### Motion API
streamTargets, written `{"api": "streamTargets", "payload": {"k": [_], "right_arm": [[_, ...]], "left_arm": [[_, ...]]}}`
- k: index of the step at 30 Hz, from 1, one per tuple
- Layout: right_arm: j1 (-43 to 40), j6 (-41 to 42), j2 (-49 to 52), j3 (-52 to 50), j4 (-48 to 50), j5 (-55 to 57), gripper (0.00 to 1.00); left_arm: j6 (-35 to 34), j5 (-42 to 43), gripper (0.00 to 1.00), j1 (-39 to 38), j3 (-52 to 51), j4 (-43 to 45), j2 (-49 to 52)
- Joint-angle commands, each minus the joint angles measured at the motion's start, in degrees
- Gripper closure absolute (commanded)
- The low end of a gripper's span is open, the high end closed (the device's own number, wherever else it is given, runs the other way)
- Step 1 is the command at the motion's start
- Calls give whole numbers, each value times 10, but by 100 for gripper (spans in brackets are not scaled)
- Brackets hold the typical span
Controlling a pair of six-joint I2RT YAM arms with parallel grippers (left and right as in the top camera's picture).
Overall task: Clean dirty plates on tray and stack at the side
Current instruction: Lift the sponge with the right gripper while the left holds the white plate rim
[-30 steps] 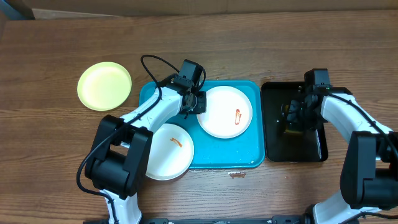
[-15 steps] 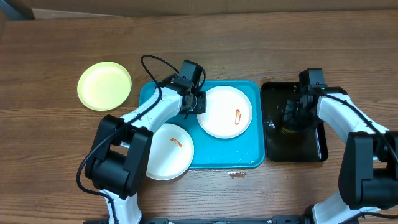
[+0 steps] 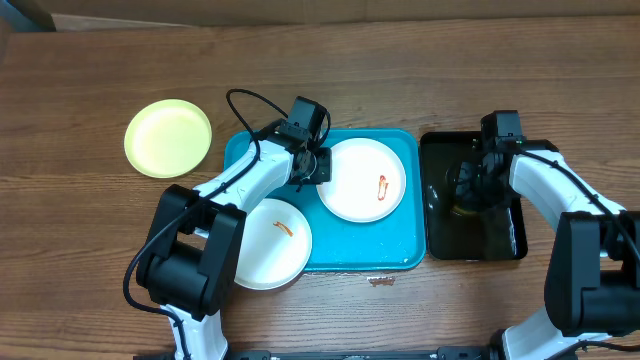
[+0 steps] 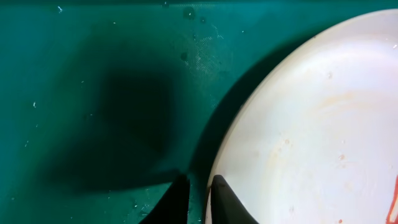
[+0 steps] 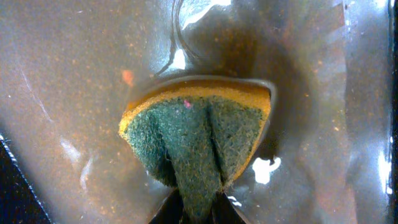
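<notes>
Left gripper [image 4: 198,198] closing on white plate [image 4: 311,137] rim on tray [image 4: 93,93]; right gripper [image 5: 194,210] clamped on sponge [image 5: 196,137] in black tray [image 5: 62,93].

- Tray [image 3: 365,248], turquoise, the landmark.
- Upper white plate [image 3: 362,180]: on the tray, upper right, red smear.
- Lower white plate [image 3: 268,243]: overhangs the tray's lower-left corner, orange smear.
- Yellow-green plate [image 3: 168,138]: off the tray, up-left, apart.
- Black tray [image 3: 505,235]: just right of the tray.
- Left gripper [image 3: 318,166]: over the tray, at the upper white plate's left rim.
- Right gripper [image 3: 470,188]: right of the tray, over the black tray, a yellowish sponge [image 3: 462,207] beneath.
</notes>
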Motion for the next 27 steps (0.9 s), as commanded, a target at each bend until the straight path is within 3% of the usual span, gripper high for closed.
{"api": "streamTargets", "payload": {"k": [1, 5, 9, 10, 13, 15, 16, 19, 24, 27], "right_arm": [[2, -4, 3, 2, 1, -3, 96], [2, -18, 3, 5, -2, -3, 96], [1, -19, 3, 33, -34, -3, 96], [1, -19, 3, 38, -40, -3, 96], [1, -19, 3, 54, -56, -3, 96], [2, -19, 3, 62, -59, 0, 96], [2, -19, 3, 66, -63, 7, 96], [2, -19, 3, 74, -79, 10, 96], [2, -19, 3, 100, -114, 12, 96], [2, -19, 3, 125, -144, 12, 96]], "left_arm": [[-8, -8, 89, -10, -3, 0, 6], [-8, -7, 96, -18, -3, -3, 6], [-8, 14, 96, -21, -3, -20, 6], [-8, 17, 94, -21, -3, -23, 6], [-8, 16, 67, -20, -3, -21, 6], [-8, 16, 65, -18, -3, -3, 6], [-8, 16, 69, -16, -3, 12, 6], [-8, 17, 96, -14, -3, 26, 6], [-9, 46, 96, -16, -3, -20, 6], [-13, 64, 83, -16, -3, -41, 6]]}}
